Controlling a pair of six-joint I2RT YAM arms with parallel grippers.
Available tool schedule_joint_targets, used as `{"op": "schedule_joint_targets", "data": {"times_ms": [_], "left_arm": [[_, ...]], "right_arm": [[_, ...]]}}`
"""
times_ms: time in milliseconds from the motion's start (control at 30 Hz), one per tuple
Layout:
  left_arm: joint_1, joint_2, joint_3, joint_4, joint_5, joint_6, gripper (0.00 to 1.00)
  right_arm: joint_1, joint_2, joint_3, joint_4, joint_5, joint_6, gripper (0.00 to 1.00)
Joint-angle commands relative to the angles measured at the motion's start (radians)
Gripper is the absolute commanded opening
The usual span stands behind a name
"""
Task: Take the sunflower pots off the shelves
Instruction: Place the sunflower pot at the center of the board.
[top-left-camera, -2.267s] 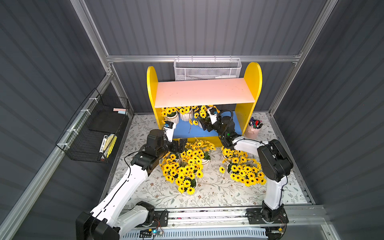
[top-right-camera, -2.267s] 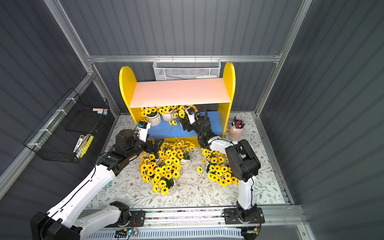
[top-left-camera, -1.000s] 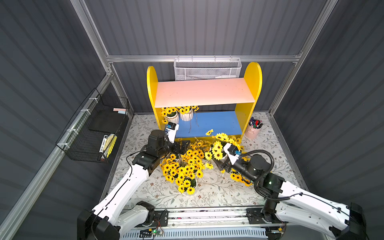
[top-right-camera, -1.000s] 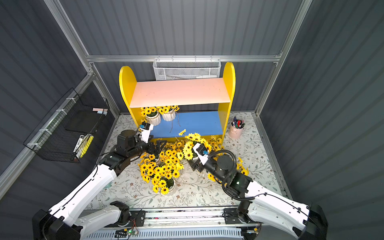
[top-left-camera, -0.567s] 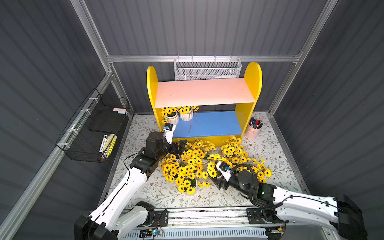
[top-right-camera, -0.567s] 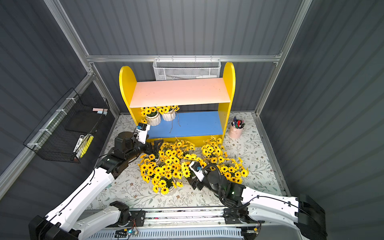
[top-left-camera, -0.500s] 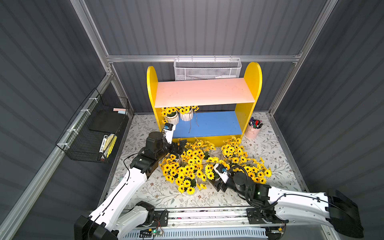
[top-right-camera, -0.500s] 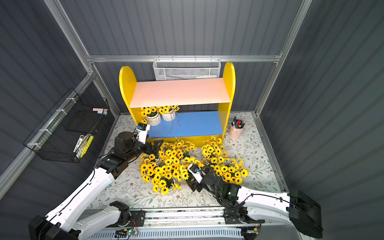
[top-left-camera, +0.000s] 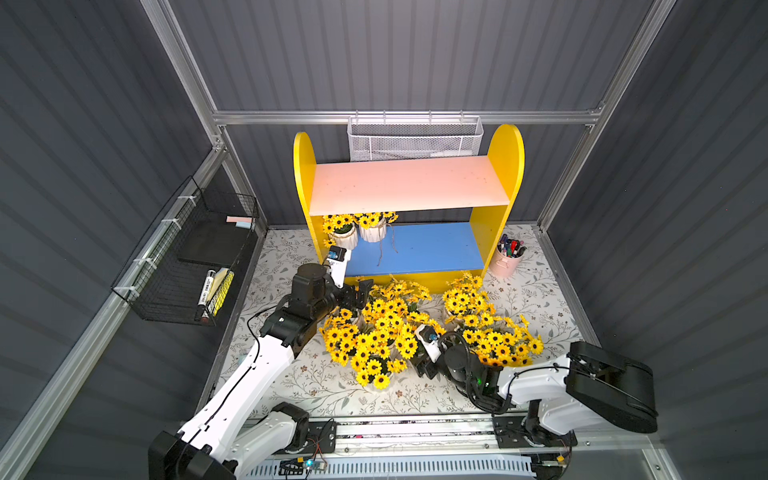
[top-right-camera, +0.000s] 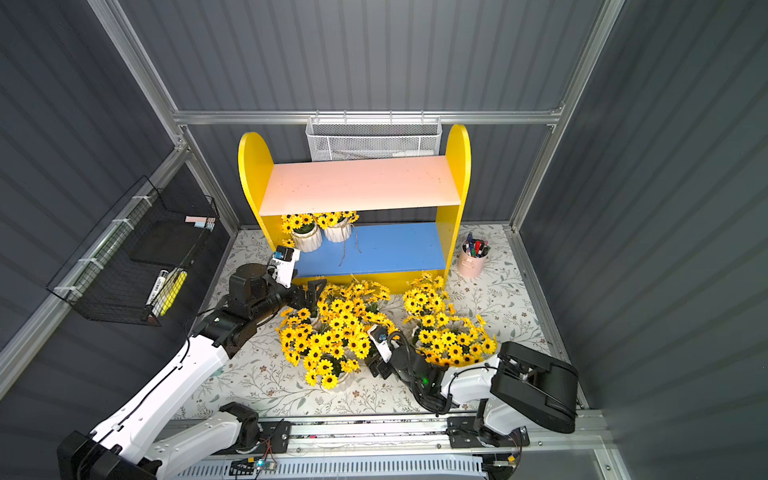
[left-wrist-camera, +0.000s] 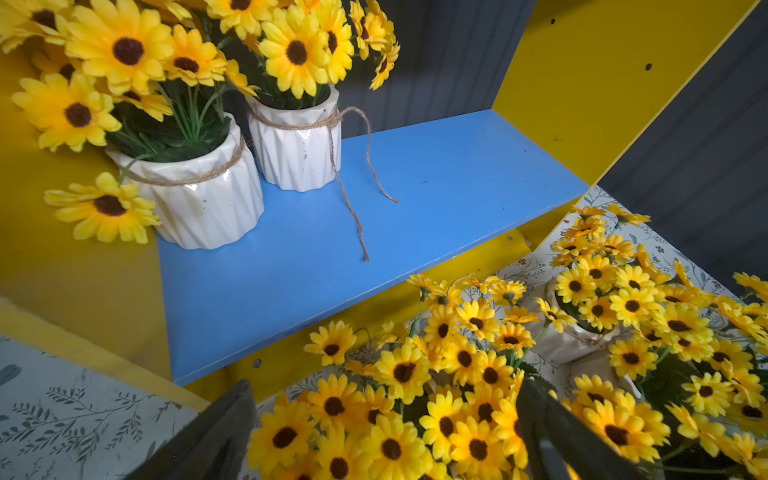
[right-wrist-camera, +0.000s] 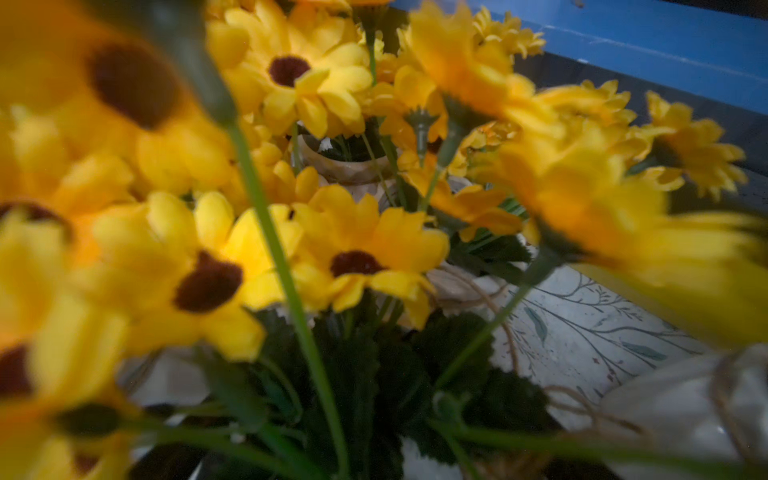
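Two sunflower pots (top-left-camera: 357, 232) left on the shelves (top-left-camera: 415, 249)
Right pincer (top-left-camera: 424, 368) withdrawn lower among bench pots, still closed on a pot; left pincer (left-wrist-camera: 386, 432) open, unmoved

Free room and obstacles at the shelves (top-left-camera: 503, 166)

The blue board (top-left-camera: 432, 247) is left bare to the right of two pots (top-left-camera: 359, 235); its front edge is crowded by flowers (top-left-camera: 395, 316) on the table.

Two white ribbed sunflower pots (top-left-camera: 356, 232) upright at nine o'clock on the yellow shelves' (top-left-camera: 504, 166) blue board, others clustered on the floor at six o'clock
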Motion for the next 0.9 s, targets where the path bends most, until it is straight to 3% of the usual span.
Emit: {"op": "schedule_joint_targets", "data": {"times_ms": [0, 467, 533, 600, 700, 733, 867], "left_arm": [[-0.004, -0.005, -0.014, -0.005, -0.002, 0.015, 0.99], [-0.005, -0.001, -0.016, -0.003, 0.005, 0.013, 0.99], [-0.005, 0.000, -0.016, -0.003, 0.006, 0.012, 0.99], [-0.005, 0.002, -0.015, -0.001, 0.007, 0.013, 0.99], [-0.005, 0.003, -0.014, -0.001, 0.010, 0.012, 1.00], [-0.005, 0.003, -0.015, -0.002, 0.011, 0.012, 0.99], [-0.007, 0.005, -0.011, -0.005, 0.021, 0.012, 0.99]], "right_arm": [[0.001, 0.051, 0.023, 0.155, 0.084, 0.003, 0.00], [-0.002, 0.112, -0.005, 0.172, 0.356, -0.008, 0.02], [-0.005, 0.133, -0.008, 0.209, 0.338, -0.016, 0.14], [-0.002, 0.141, 0.006, 0.197, 0.297, -0.020, 0.53], [0.004, 0.117, 0.024, 0.130, 0.288, 0.010, 0.91], [0.005, 0.103, 0.029, 0.102, 0.291, 0.016, 0.99], [0.014, -0.004, 0.069, -0.113, 0.283, 0.074, 0.99]]}}
